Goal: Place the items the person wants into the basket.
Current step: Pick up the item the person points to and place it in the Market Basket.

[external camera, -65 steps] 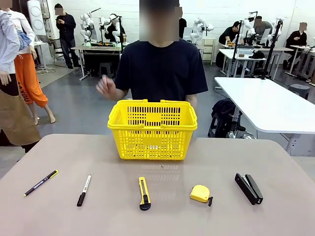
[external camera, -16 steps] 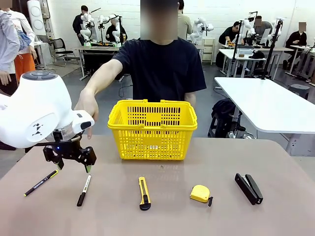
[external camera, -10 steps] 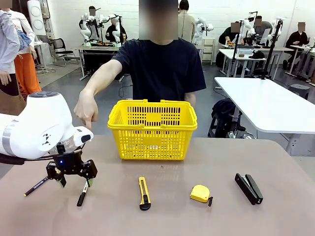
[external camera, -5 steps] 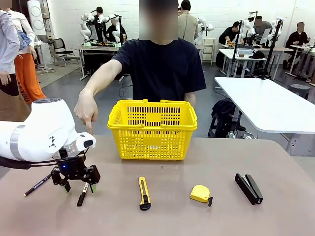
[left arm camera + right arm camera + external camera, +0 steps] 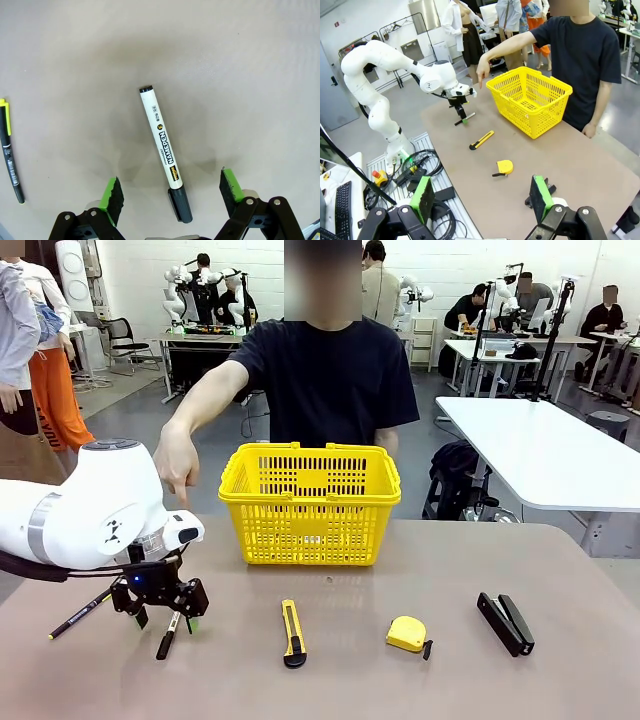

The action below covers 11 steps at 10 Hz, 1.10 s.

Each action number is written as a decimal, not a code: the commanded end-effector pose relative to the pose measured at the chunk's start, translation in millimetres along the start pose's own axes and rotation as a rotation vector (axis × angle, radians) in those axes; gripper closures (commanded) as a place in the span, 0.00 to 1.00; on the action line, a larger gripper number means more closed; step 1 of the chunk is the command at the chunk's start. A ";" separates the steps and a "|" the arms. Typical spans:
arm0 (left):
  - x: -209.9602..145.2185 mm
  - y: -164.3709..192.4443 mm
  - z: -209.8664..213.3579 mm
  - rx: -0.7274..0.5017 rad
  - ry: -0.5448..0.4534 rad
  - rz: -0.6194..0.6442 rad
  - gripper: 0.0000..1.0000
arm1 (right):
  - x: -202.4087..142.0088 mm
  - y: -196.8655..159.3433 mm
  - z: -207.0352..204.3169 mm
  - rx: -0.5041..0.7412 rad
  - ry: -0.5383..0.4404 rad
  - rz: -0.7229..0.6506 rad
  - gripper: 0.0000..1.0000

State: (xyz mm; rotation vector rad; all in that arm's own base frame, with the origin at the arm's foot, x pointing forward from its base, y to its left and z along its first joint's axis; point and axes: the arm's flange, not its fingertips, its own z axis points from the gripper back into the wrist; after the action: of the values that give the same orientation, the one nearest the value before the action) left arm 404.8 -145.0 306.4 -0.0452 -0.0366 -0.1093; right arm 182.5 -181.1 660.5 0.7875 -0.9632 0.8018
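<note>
In the front view, the left gripper [image 5: 164,619] hangs low over the marker [image 5: 163,647], jaws apart and one on each side of it. Its body covers the marker's upper half, so only the dark lower end and part of the white barrel show on the table [image 5: 400,690]. The arm also hides the far end of the pen [image 5: 78,616]. The person's hand [image 5: 176,462] points a finger downward just above the arm. The utility knife [image 5: 292,632], tape measure [image 5: 407,634] and stapler [image 5: 505,623] lie in a row in front of the basket [image 5: 310,505]; the basket is empty.

In the left wrist view, the marker lies whole between the two green pads [image 5: 112,199], touching neither. Its dark cap points toward the camera, and the very end stops just short of the gripper body. The pen sits at the picture's left edge, its yellow clip partly cropped.

In the right wrist view, the right gripper [image 5: 481,197] stands wide apart with nothing between its fingers, well away from the tools. One finger hides most of the stapler. The marker is a small streak under the far gripper, too small to read.
</note>
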 end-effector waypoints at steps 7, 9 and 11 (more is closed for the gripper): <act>4.3 -5.5 -1.9 0.046 -0.008 0.005 1.00 | 3.2 -0.4 0.1 0.014 -0.017 0.016 0.00; 5.0 -5.5 -1.4 0.046 -0.010 0.011 1.00 | 3.2 -0.4 0.1 0.014 -0.017 0.016 0.00; 4.7 -5.3 -1.8 0.047 -0.009 0.008 1.00 | 3.2 -0.4 0.1 0.014 -0.017 0.016 0.00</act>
State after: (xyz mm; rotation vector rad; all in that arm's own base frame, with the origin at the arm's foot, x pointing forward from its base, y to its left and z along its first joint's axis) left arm 407.1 -147.5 309.6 -0.0252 -0.0454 -0.1150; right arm 182.7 -181.2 660.3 0.7867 -0.9641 0.8038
